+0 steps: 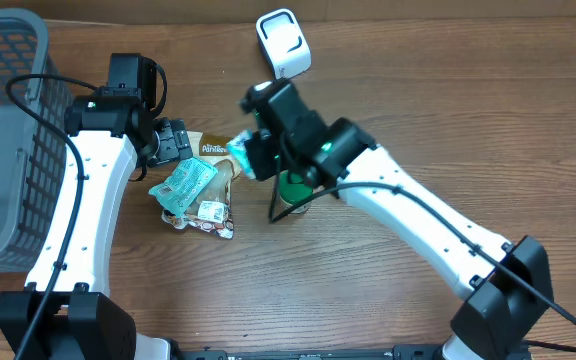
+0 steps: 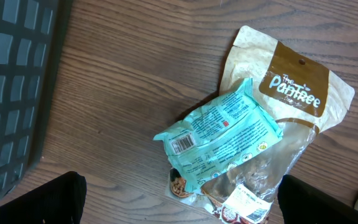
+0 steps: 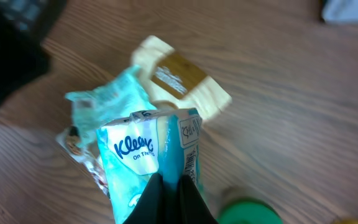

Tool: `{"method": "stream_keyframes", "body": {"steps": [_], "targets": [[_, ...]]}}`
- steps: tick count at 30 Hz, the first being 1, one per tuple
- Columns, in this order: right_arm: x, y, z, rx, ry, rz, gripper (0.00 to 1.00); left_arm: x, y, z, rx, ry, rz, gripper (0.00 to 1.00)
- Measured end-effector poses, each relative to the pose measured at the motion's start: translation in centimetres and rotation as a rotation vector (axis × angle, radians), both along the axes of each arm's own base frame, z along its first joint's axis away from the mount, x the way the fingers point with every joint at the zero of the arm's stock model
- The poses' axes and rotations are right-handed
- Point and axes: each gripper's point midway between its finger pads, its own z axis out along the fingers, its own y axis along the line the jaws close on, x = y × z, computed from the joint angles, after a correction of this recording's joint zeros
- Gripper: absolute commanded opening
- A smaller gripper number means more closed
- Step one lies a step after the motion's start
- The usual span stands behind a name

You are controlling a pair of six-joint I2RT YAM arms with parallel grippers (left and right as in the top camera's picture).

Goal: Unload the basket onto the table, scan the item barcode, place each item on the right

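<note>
Tabletop (image 1: pixel 448 100); tissue pack (image 3: pixel 145 152) lengthwise off end effector (image 3: pixel 169 183)

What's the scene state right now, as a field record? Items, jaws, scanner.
held item: Kleenex pack, pinched in the right jaws
left jaws: open, empty, above the teal packet
pile: teal packet lies on the Pantree pouch
scanner: white device, likely the scanner, at the table's far side
other: green-lidded container under the right arm; grey basket by the left arm
barcode: one visible on the teal packet
</note>
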Motion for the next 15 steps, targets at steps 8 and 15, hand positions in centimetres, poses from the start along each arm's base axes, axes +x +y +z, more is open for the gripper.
{"method": "stream_keyframes", "body": {"steps": [8, 15], "targets": [[0.2, 1.2, -2.3, -0.064, -0.151, -0.045, 0.04, 0.0, 0.0, 0.0, 0.0, 0.0, 0.0, 0.99], [1.1, 0.4, -4.5, -0.07, -0.207, -0.108, 0.04, 0.0, 0.0, 0.0, 0.0, 0.0, 0.0, 0.99]]}}
